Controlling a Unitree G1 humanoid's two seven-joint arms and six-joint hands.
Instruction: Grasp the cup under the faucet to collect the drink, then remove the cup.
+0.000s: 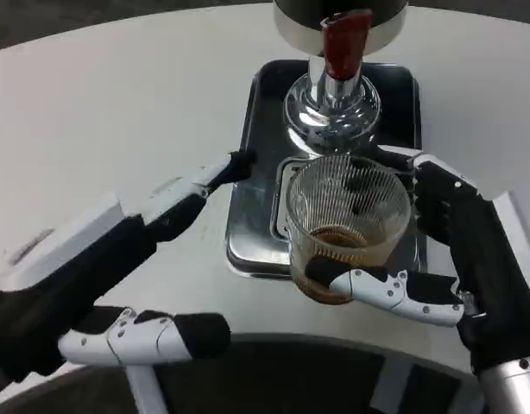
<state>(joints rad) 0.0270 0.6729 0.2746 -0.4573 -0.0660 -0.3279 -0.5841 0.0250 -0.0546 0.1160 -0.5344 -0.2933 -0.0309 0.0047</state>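
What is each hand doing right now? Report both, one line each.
Left hand: open, fingers spread, holding nothing, beside the tray.
Right hand: holding the ribbed glass cup below the faucet.

A round white table (118, 103) fills most of the view. A shiny rectangular metal drip tray (258, 129) with rounded corners rests on it, right of centre. A slotted metal grate (282, 194) is set in the tray. Dark floor (41, 21) shows past the table's far edge.
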